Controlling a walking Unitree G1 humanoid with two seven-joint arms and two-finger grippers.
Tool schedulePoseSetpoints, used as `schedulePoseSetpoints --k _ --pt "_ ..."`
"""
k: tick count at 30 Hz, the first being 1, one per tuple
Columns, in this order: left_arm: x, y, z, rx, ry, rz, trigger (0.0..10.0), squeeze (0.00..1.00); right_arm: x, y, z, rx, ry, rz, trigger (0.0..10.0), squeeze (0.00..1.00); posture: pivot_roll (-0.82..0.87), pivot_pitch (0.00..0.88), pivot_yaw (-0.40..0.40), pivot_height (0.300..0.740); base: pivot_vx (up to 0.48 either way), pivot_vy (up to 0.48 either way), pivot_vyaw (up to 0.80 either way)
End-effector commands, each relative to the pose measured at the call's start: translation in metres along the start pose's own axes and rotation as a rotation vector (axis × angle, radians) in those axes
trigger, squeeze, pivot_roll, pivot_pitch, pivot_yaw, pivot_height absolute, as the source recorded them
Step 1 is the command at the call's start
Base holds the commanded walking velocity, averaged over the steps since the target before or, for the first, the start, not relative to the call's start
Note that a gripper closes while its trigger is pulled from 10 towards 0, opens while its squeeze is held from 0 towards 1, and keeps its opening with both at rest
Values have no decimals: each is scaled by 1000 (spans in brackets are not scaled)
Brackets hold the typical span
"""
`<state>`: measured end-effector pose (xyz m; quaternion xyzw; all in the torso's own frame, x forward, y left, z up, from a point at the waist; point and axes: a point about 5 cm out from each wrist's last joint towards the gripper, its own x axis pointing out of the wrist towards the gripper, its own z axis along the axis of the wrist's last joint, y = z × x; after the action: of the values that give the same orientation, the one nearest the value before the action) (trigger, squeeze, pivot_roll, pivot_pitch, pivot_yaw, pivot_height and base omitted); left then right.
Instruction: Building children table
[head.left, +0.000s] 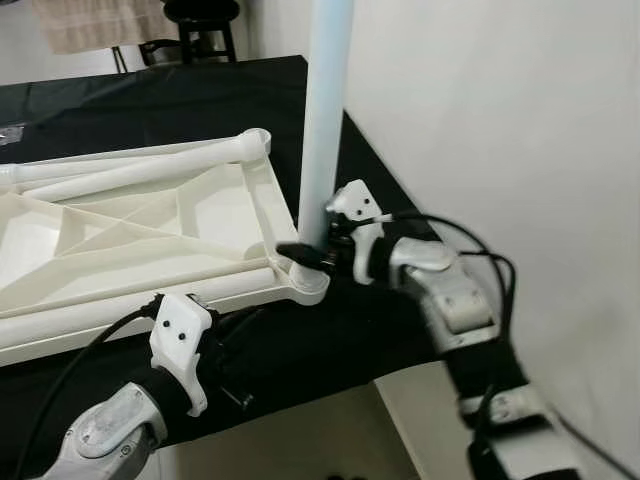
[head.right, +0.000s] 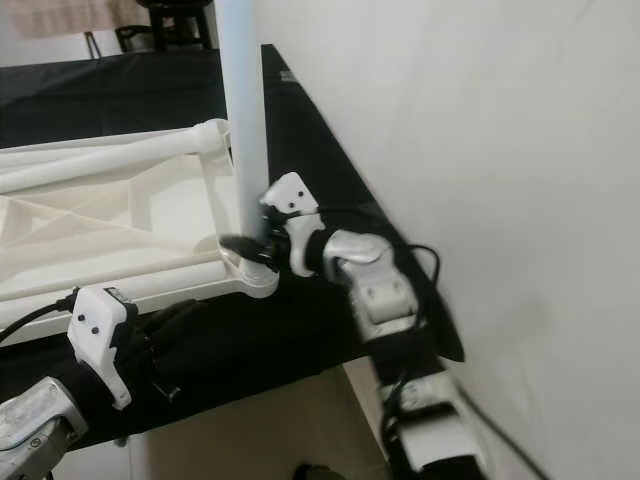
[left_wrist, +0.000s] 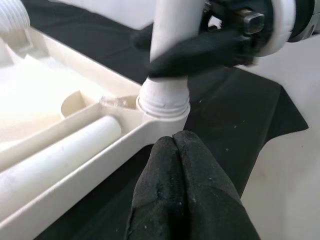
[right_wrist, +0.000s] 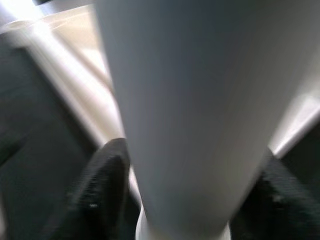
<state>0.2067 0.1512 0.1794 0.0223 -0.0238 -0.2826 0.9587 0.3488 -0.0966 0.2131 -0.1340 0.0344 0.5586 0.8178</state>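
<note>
Black-covered bench (head.left: 120, 105) beside a white wall carries an upturned white tabletop (head.left: 130, 235). Right gripper (head.left: 305, 252) jaws clench a pale leg (head.left: 325, 120) upright in its corner socket. Left gripper (left_wrist: 187, 192), jaws closed empty, hovers near.

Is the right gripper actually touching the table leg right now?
Touching. In the right wrist view, the right gripper's black fingers press against both sides of the white table leg; the left wrist view shows them clamped just above the corner socket.

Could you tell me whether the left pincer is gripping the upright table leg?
No, the left pincer is shut on nothing below the tabletop corner, while the right pincer clamps the leg.
</note>
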Motion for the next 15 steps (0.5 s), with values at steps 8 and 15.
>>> schedulePoseSetpoints --k 8,15 --pt "-3 -5 -6 -9 28 -11 0 0 5 -10 24 -116 2 264 10000 153 157 186 -129 740 0 0 0" --pt "-3 -8 -6 -14 25 -14 0 0 12 -17 27 -91 -38 307 0 0 159 197 -133 740 0 0 0"
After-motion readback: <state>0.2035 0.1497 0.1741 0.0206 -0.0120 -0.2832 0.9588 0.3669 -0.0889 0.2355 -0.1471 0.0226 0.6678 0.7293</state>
